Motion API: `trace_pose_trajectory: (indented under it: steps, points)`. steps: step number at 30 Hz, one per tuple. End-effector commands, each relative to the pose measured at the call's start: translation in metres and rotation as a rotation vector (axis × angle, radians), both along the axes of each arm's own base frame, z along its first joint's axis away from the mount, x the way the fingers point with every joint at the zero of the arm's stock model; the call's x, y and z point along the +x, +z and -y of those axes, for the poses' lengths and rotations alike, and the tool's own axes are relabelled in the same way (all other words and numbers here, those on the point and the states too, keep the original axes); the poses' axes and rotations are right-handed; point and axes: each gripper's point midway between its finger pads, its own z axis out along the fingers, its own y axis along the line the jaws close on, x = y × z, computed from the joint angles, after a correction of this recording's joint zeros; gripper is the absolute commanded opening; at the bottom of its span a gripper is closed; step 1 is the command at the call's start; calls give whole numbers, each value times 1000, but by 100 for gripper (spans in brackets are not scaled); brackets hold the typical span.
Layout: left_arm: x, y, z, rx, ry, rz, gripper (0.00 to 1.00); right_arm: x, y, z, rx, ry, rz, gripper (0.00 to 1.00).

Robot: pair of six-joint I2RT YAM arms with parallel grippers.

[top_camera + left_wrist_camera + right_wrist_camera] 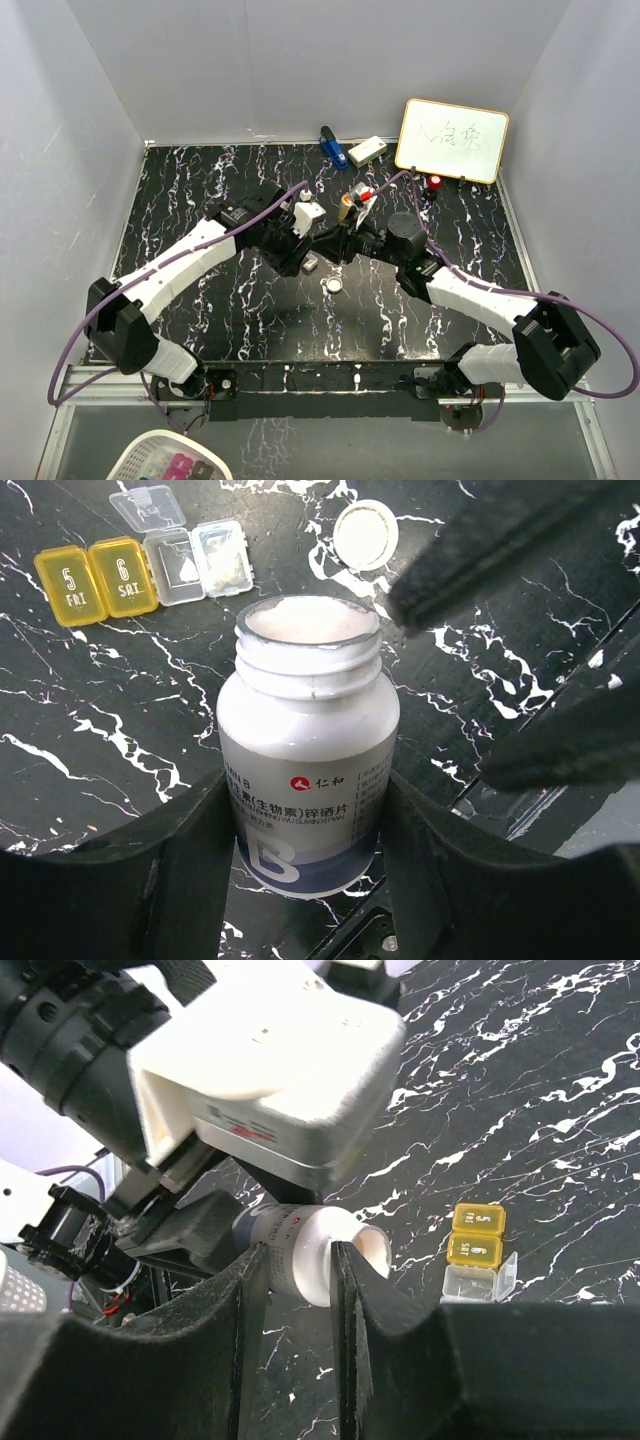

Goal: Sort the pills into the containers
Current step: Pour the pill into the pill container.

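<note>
1. Left hand [305,800]: clamped on the lower body of a white bottle [308,730], with its mouth uncapped and tipped towards the right hand.
2. Right hand [300,1260]: jaws narrowly parted, gripping nothing. Bottle neck seen through the gap, with the rim of the mouth sticking out past one finger. Contact with the bottle cannot be told.
3. In the left wrist view, the dark, blurred fingers [470,550] of the right hand crowd in at 2 o'clock of the bottle mouth, hiding that part of the worktop [200,190].
4. White round cap [365,535]: flat on the black marbled worktop at 12 o'clock of the bottle, apart from it.
5. Pill box [140,565]: at 10 o'clock of the bottle. Two yellow lids shut, marked FRI and SAT, with clear sections beside them and one clear lid flipped up.
6. White boxy housing [270,1060] on the left arm: fills the upper left and centre of the right wrist view, blocking everything behind it.
7. Farther back from above: blue object [332,147] and white block [366,150] at 12 o'clock of the hands, and a whiteboard [452,140] at 1 o'clock against the wall.
8. White basket [170,458]: at 7 o'clock, below the worktop's near edge.
</note>
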Motion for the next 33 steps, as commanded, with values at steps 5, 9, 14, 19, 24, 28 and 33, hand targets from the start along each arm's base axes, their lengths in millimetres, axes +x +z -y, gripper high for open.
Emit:
trace_pose_trajectory:
  steps: [5, 9, 14, 19, 24, 28, 33]
  points:
    - [-11, 25, 1, -77, -33, 31, 0, 12, 22, -7, 39, -12, 70, 30]
    - [-11, 24, 0, -66, -28, 32, 0, 10, 19, -10, 39, 6, 59, 31]
    - [-5, 25, 0, -63, -15, 53, 0, 6, 20, -13, 56, 39, 52, 25]
    - [1, 30, 1, -73, -3, 85, 0, 3, 17, -16, 59, 65, 47, 6]
    - [7, 33, 3, -88, 15, 120, 0, 4, 10, -19, 56, 74, 29, 0]
    - [7, 40, 1, -107, 24, 150, 0, 4, 6, -22, 52, 97, 17, 0]
    - [9, 52, 2, -142, 30, 198, 0, 8, 0, -24, 39, 90, 3, 0]
